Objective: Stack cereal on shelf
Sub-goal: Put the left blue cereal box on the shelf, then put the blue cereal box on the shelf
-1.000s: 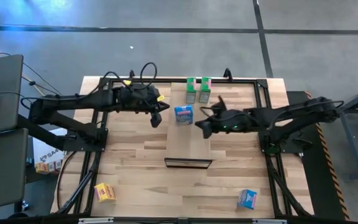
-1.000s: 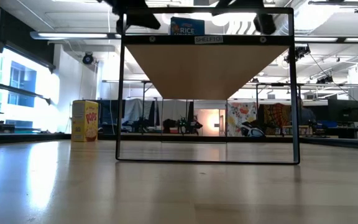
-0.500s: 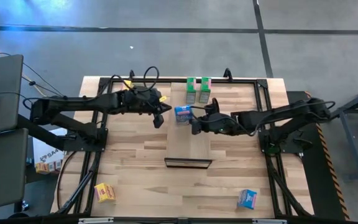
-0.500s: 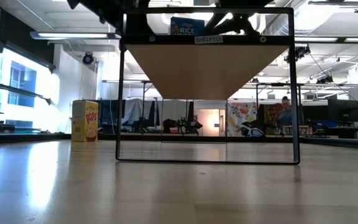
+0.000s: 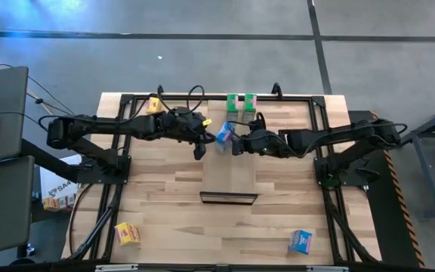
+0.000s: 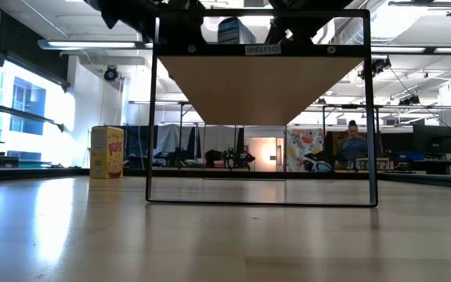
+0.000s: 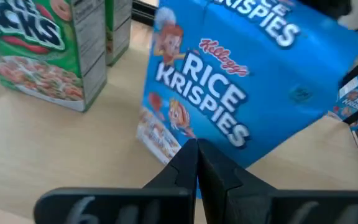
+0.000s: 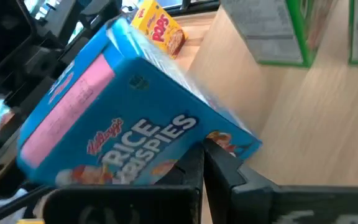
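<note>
A blue Rice Krispies cereal box stands tipped on the far half of the pale wood shelf, between my two grippers. It also shows atop the raised shelf in the low view. My left gripper is shut at its printed front. My right gripper is shut at its opposite side. Two green cereal boxes stand upright at the shelf's far end. A yellow box and a blue box lie on the table near its near edge. Another yellow box stands beyond. My left gripper meets the blue box with its shut fingertips at the printed front, close to the lower edge, coming level from the table's left. My right gripper has its shut fingertips against the box's lower edge, coming level from the table's right. The box leans, tilted between the two.
A black frame carries the shelf above the table, and its rails run along the table's sides. The shelf's dark front edge faces the near side. A person sits in the room beyond the table.
My right gripper has moved toward the table's left up to the blue box. My left gripper has moved right toward it. The box, upright a second ago, has turned about and tipped.
</note>
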Controlling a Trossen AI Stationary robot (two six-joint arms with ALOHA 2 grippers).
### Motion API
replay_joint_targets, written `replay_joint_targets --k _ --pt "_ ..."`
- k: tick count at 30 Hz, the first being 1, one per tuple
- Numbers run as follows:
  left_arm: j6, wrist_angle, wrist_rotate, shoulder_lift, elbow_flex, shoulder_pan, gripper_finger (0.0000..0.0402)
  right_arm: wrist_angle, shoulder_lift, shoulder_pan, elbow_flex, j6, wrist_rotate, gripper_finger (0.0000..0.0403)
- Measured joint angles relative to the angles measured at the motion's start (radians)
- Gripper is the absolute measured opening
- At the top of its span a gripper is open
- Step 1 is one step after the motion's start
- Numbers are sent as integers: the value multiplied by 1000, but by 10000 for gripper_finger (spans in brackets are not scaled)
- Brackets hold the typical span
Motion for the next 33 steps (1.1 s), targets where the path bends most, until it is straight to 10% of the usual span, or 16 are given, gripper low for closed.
replay_joint_targets --k 13,33 --pt "1 54 -28 18 0 -6 0 -19 -18 -89 0 -113 -147 0" --pt "11 -177 -30 -223 0 84 0 -634 -403 30 0 -122 -318 1"
